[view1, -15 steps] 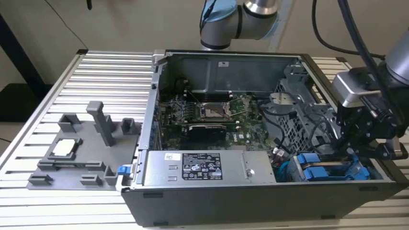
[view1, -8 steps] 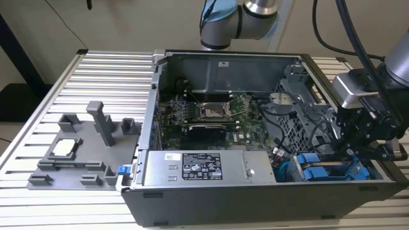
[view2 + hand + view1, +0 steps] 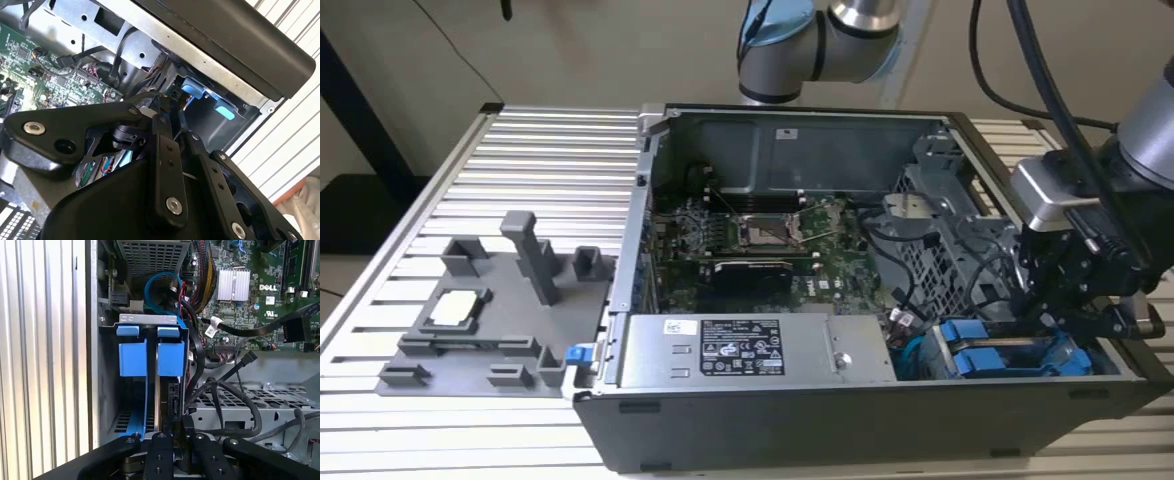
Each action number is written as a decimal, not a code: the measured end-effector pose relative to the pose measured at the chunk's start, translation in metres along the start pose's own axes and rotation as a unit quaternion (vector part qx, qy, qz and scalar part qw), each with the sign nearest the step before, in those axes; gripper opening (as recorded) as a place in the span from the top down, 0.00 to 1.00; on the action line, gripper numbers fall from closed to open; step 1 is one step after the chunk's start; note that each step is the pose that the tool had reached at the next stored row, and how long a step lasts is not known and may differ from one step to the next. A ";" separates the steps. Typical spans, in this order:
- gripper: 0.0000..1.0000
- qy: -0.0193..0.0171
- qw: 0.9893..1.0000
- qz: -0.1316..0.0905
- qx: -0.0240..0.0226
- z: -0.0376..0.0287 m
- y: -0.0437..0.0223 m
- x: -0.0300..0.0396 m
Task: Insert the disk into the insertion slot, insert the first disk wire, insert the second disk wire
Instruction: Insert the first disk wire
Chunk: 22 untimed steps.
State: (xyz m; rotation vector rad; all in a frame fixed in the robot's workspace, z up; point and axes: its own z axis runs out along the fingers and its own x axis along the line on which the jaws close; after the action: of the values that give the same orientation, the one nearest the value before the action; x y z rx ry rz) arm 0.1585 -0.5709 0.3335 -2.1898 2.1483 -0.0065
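The hand [image 3: 177,435] sits close against the disk [image 3: 169,359], which stands on edge in the insertion slot [image 3: 111,390]. The hand's black linkage hides the contact point, so clamped or apart cannot be determined.

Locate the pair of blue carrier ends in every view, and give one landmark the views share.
Exterior view: blue carrier ends in the case corner at the exterior view's right, beside the power-supply box.
Second wrist view: both ends under the case's dark rim.
First wrist view: side by side, near the ribbed table.
Shared landmark: the green motherboard.
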 end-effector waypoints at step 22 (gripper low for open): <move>0.73 0.000 1.000 0.000 0.000 -0.0507 -0.0028 -0.0025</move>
State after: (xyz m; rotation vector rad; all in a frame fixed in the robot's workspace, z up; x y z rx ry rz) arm 0.1585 -0.5709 0.3843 -2.1893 2.1479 -0.0058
